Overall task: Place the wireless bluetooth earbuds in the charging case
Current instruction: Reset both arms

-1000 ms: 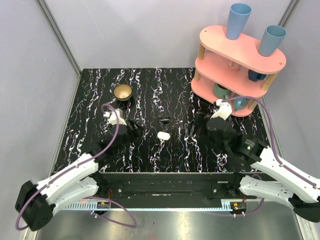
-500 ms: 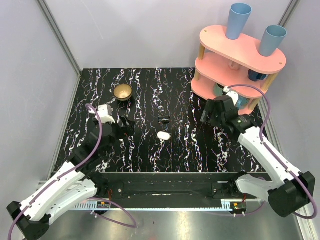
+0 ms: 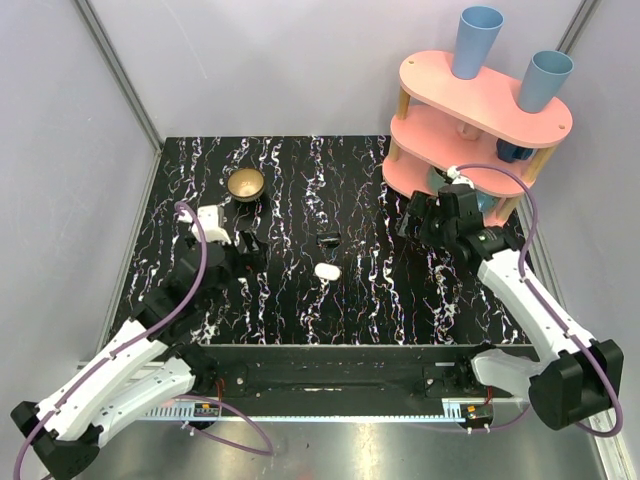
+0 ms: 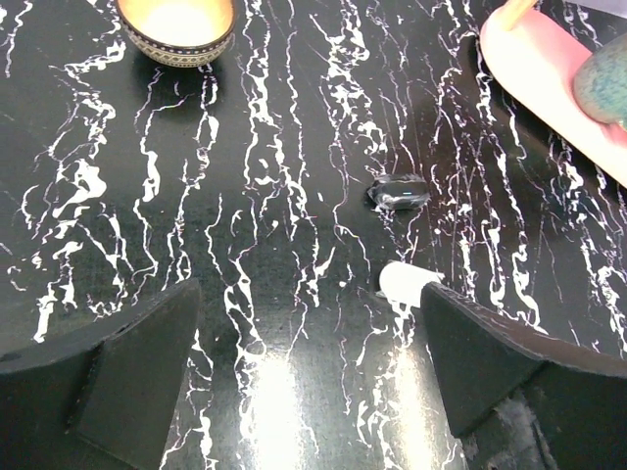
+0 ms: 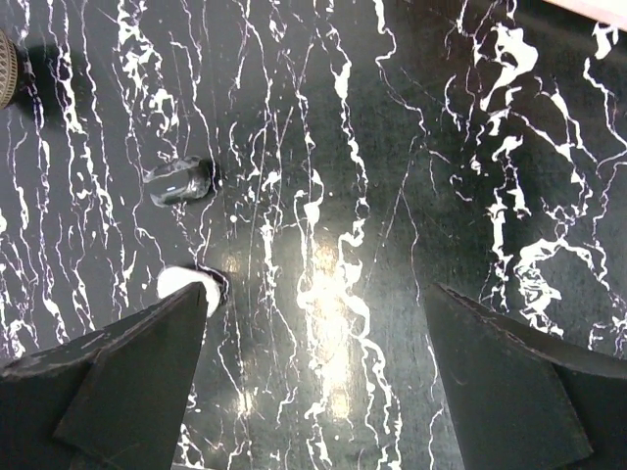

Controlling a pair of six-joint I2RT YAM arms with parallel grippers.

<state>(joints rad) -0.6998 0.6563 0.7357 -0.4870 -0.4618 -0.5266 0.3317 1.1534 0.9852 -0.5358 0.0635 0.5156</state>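
Observation:
The white charging case (image 3: 326,270) lies shut on the black marble table, near the middle. In the left wrist view the charging case (image 4: 406,279) peeks out beside my right finger. In the right wrist view the charging case (image 5: 180,283) shows just past my left finger. My left gripper (image 3: 254,250) hovers open to the left of the case, with nothing between its fingers (image 4: 127,362). Over to the case's right, in front of the pink shelf, my right gripper (image 3: 413,222) is also open and empty. No earbuds show in any view.
A small glossy black block (image 3: 328,239) lies just behind the case. A brass bowl (image 3: 245,184) stands at the back left. The pink three-tier shelf (image 3: 480,125) with blue cups fills the back right, close behind my right wrist.
My left gripper has opened wide and drawn back to the left, away from the case. The right arm has swung up and back toward the pink shelf.

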